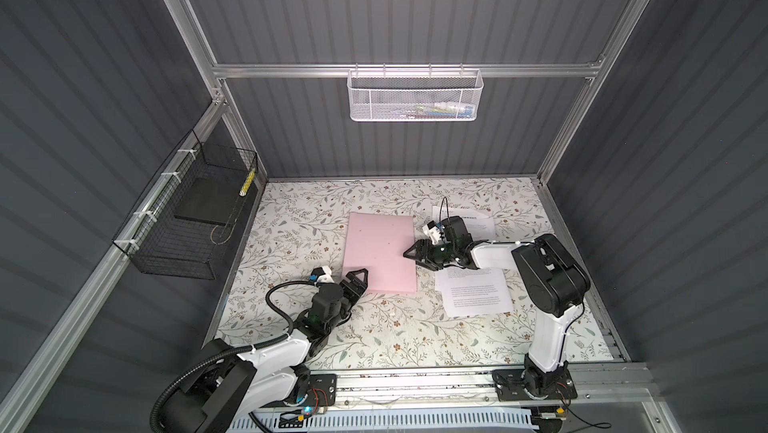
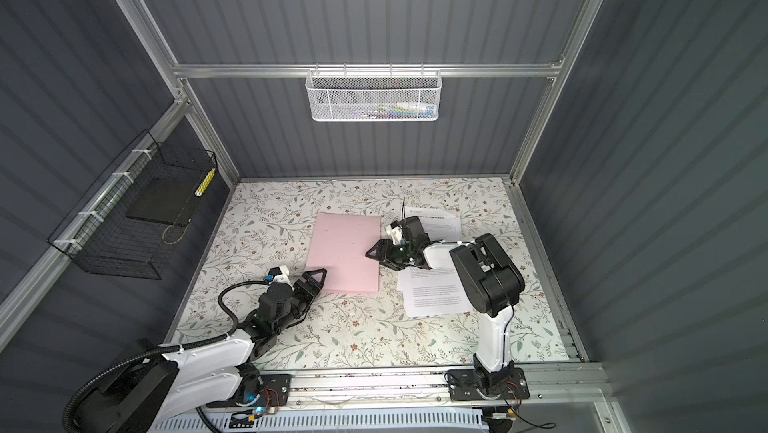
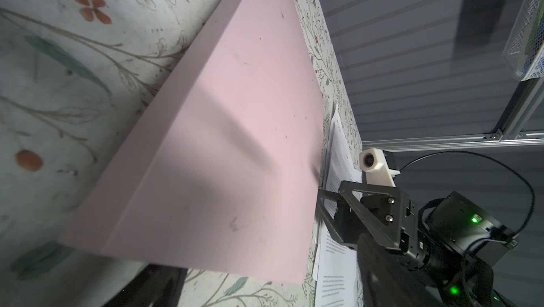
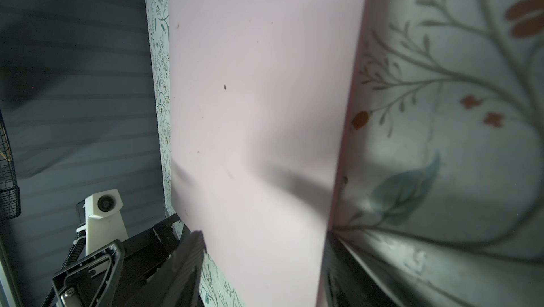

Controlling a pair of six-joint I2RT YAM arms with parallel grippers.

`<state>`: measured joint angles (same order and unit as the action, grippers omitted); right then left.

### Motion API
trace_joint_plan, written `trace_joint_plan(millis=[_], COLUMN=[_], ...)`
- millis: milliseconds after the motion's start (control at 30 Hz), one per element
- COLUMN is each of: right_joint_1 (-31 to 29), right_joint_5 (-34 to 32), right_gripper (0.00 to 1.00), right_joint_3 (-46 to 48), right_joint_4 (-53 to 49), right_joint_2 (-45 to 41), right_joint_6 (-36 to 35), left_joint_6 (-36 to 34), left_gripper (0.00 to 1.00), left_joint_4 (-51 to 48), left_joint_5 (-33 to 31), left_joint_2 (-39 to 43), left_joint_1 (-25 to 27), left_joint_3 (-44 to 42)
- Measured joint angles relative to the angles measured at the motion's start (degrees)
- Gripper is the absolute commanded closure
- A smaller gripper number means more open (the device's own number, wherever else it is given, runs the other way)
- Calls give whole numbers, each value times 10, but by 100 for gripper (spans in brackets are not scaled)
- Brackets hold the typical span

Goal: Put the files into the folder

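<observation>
The pale pink folder (image 1: 380, 250) (image 2: 347, 250) lies shut and flat on the flowered table. White printed files (image 1: 473, 291) (image 2: 436, 291) lie to its right, partly under the right arm, with another sheet (image 1: 482, 221) farther back. My left gripper (image 1: 360, 281) (image 3: 270, 286) is open at the folder's near left corner, one finger low by the table and one above the cover. At the folder's right edge (image 4: 338, 173) my right gripper (image 1: 409, 256) (image 4: 265, 273) also stands open, its jaws astride that edge. Neither holds anything.
A black wire basket (image 1: 183, 223) on the left wall holds a black flat slab (image 1: 205, 204). A white mesh basket (image 1: 415, 94) hangs on the back wall. An aluminium rail (image 1: 415, 381) runs along the table's front edge between the arm bases.
</observation>
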<state>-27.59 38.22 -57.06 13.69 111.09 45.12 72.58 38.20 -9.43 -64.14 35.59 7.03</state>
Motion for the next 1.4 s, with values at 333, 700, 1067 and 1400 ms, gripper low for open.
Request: trace_joint_plan(millis=[333, 700, 1067, 1400], right_joint_1=[0, -15, -19, -19], right_joint_5=[0, -20, 25, 73], right_gripper=[37, 38, 56, 90], right_joint_3=[2, 3, -12, -33], right_joint_4=[1, -26, 46, 153], right_joint_2=[-2, -56, -24, 49], right_joint_6=[9, -8, 40, 124], left_joint_6=[-17, -33, -92, -130], left_gripper=[10, 10, 9, 8], left_joint_4=[13, 2, -56, -84], left_joint_5=[8, 16, 24, 44], left_joint_2=[-5, -15, -11, -20], left_joint_1=[0, 1, 11, 11], left_joint_3=[4, 17, 64, 76])
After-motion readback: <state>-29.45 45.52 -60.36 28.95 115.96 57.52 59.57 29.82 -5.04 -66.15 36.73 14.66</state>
